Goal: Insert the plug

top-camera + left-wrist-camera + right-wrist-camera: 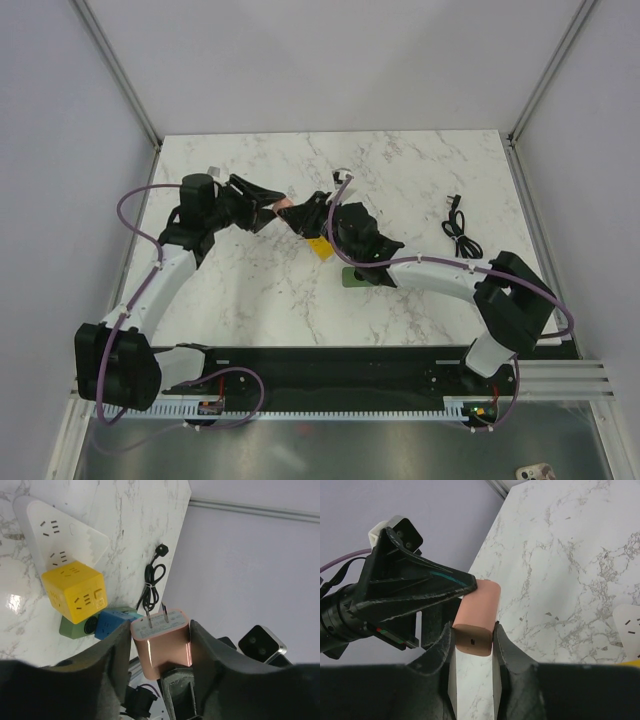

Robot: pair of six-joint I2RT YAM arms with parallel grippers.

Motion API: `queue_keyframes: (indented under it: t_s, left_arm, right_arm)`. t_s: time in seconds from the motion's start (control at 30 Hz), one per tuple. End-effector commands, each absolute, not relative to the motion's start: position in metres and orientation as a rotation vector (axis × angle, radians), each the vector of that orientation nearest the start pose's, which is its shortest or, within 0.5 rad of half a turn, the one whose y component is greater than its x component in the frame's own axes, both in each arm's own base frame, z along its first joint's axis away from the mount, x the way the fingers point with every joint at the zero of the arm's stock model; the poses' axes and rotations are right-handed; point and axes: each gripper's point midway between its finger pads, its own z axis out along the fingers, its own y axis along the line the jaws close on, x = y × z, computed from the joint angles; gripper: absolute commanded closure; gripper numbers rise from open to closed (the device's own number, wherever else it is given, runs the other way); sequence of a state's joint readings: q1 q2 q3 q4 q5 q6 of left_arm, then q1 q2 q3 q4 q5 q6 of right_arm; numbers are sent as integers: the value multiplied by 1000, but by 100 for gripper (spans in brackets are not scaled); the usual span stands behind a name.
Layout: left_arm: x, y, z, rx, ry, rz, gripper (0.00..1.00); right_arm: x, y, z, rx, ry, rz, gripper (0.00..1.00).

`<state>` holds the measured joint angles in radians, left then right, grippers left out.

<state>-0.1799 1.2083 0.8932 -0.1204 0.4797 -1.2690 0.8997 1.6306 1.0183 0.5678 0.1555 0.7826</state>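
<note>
The plug (pixel 112 622), a bright-blue cube, rests on the green power strip (pixel 75 628) beside a yellow cube block (pixel 75 591). In the top view my right arm hides it. Both grippers meet above the table's middle on a small pink block (pixel 162 647) with two metal prongs. My left gripper (pixel 161 630) is open around its wide sides, prongs pointing away from the wrist. My right gripper (pixel 472 636) is shut on its narrow rear end (pixel 476 615). In the top view the pink block (pixel 284 205) shows between the left gripper (pixel 272 208) and the right gripper (pixel 300 218).
A white triangular socket strip (pixel 60 535) lies past the yellow block (pixel 320 247). A coiled black cable (pixel 458 228) lies at the right of the marble table (pixel 250 290). The green strip (pixel 355 277) peeks out under my right arm. Grey walls close in three sides.
</note>
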Motion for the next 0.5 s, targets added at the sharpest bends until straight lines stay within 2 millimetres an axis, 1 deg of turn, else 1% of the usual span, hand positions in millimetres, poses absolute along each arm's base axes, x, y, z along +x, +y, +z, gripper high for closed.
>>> queue_keyframes:
  t_s: [0.0, 0.03, 0.1, 0.13, 0.17, 0.27, 0.3, 0.33, 0.37, 0.4, 0.43, 0.47]
  left_arm:
    - [328, -188, 270, -676, 2031, -1411, 37]
    - [327, -189, 268, -672, 2037, -1414, 25]
    - [326, -190, 263, -648, 2056, -1410, 18]
    - [326, -191, 263, -628, 2061, -1409, 15]
    - [325, -191, 259, -623, 2078, -1402, 14]
    - [329, -190, 255, -567, 2089, -1356, 14]
    - [331, -188, 247, -538, 2113, -1306, 14]
    - [334, -186, 247, -520, 2115, -1271, 15]
    - [341, -180, 241, -478, 2113, -1191, 16]
    - [346, -176, 234, -481, 2138, -1145, 17]
    - [351, -174, 228, -465, 2147, -1111, 18]
    - [358, -169, 223, -422, 2148, -1054, 22]
  right_arm:
    - [331, 415, 264, 64, 1689, 1177, 100]
    - [331, 415, 262, 58, 1693, 1174, 100]
    - [330, 415, 262, 42, 1698, 1164, 100]
    - [330, 411, 259, 42, 1719, 1138, 100]
    - [332, 407, 256, 44, 1733, 1103, 100]
    - [338, 388, 241, 41, 1805, 1036, 100]
    - [337, 381, 240, 30, 1818, 1016, 100]
    - [336, 373, 229, 20, 1840, 987, 100]
    - [337, 366, 224, 17, 1852, 964, 100]
    - [335, 357, 224, 7, 1864, 936, 100]
    - [332, 349, 217, 4, 1885, 911, 100]
    - [330, 339, 218, 8, 1901, 883, 100]
